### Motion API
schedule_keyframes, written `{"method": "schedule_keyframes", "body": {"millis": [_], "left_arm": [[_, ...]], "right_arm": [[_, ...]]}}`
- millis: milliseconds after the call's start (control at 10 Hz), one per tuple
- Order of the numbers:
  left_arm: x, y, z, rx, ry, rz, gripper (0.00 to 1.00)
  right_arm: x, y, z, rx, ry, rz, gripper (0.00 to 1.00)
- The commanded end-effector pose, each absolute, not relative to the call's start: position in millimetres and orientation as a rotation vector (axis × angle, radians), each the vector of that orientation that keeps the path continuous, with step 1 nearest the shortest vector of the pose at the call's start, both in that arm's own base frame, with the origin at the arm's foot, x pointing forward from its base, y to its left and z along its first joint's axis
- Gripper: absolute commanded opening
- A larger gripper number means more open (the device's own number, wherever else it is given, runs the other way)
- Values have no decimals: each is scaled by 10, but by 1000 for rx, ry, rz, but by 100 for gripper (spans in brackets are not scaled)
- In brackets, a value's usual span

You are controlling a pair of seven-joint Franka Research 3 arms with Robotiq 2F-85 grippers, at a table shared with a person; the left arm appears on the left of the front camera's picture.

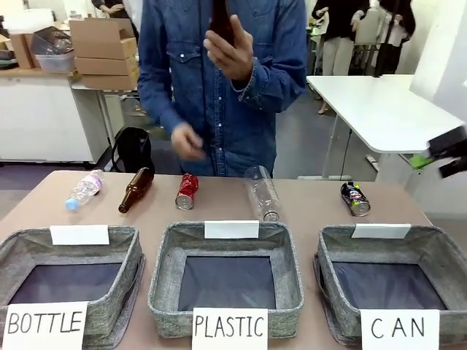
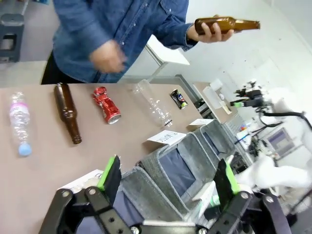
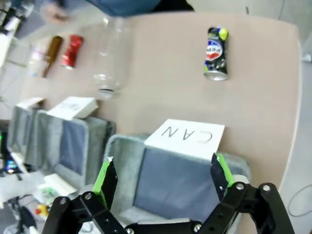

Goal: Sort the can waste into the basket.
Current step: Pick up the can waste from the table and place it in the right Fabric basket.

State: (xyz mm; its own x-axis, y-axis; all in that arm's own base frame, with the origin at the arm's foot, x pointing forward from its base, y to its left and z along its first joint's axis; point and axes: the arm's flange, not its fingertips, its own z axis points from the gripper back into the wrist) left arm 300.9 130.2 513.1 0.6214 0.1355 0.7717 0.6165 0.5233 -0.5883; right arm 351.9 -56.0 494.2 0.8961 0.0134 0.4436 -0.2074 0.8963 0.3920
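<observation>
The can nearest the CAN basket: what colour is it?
The can is dark with colourful print; right wrist view shows it best.

Boxes (image 1: 106, 47) sat stacked on a white cabinet (image 1: 44, 120) at back left; a white table (image 1: 379, 109) stood right; a black bag (image 1: 133, 149) lay on grey floor (image 1: 299, 149).

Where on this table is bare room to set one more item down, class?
Widest bare patch: between the large clear plastic bottle and the dark printed can. Crowded: the blue-capped plastic bottle, brown glass bottle and red can lie close together.
</observation>
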Motion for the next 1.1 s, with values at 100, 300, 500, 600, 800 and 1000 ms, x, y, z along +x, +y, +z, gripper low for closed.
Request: {"method": "schedule_keyframes", "body": {"millis": [100, 300, 500, 600, 800, 1000], "left_arm": [[3033, 1311, 5144, -1011, -907, -360, 100], [3033, 1311, 5144, -1011, -907, -360, 100], [3033, 1311, 5144, -1011, -907, -360, 100], [3033, 1311, 5144, -1011, -907, -360, 100], [3033, 1311, 5144, -1011, -907, -360, 100], [3033, 1311, 5144, -1011, -907, -360, 100]], "right_arm": [[4441, -345, 4146, 400, -364, 169, 100], [4901, -204, 3574, 270, -382, 138, 100], [4991, -171, 3605, 304, -423, 114, 100], [4812, -156, 3475, 253, -341, 125, 100], [4999, -129, 3441, 250, -360, 107, 100], [5274, -151, 3520, 171, -412, 137, 100]]}}
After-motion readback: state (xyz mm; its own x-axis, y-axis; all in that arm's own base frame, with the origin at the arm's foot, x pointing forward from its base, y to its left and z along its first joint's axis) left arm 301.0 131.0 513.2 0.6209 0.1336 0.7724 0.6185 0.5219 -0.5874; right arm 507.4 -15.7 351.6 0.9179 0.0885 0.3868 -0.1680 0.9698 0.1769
